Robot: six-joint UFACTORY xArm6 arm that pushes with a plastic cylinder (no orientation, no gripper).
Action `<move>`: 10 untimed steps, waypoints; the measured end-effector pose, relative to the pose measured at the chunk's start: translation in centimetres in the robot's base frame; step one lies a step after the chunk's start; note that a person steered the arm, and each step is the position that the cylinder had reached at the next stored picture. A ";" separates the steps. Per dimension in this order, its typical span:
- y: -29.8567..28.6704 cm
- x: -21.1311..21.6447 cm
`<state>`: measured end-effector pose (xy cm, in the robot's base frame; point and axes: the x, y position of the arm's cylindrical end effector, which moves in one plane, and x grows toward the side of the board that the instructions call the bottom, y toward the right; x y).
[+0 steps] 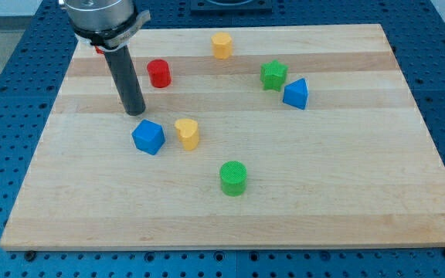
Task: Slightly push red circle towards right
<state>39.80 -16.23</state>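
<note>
The red circle (159,73) is a small red cylinder standing on the wooden board (323,170) at the view's upper left. My tip (135,113) rests on the board below and to the left of the red circle, apart from it. The dark rod rises from there toward the view's top left. A blue cube (148,137) lies just below and to the right of my tip.
A yellow heart-shaped block (187,133) sits next to the blue cube. A yellow hexagon (222,45) is at the top centre. A green star-like block (273,75) and a blue triangle (296,94) are at the right. A green circle (233,177) sits lower centre. A small red object (99,52) peeks out behind the rod.
</note>
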 end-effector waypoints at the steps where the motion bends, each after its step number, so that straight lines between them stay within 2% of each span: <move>1: -0.1 -1.2; 4: -0.1 -3.0; 6: -0.1 -5.7; 10: 0.8 -6.2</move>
